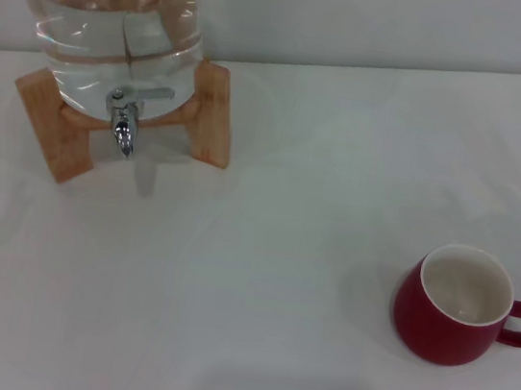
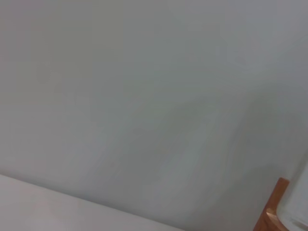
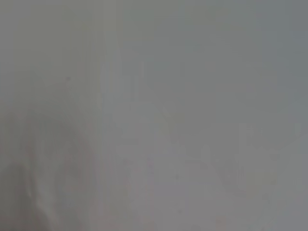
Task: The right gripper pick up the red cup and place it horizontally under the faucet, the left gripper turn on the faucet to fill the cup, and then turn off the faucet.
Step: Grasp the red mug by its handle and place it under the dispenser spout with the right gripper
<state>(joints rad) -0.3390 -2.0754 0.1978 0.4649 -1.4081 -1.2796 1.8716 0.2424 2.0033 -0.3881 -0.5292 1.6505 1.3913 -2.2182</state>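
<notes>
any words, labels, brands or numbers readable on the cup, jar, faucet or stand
None. The red cup, the glass jar, the faucet and the wooden stand show no readable words, labels, brands or numbers in any view.

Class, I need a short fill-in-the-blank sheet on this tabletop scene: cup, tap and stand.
1. The red cup stands upright with its handle pointing toward the robot's ____ side.
2. The faucet is mounted on a clear glass jar resting on a ____ stand.
3. Nothing stands under the spout; the cup's inside is ____ in colour.

Missing words: right; wooden; white
</notes>
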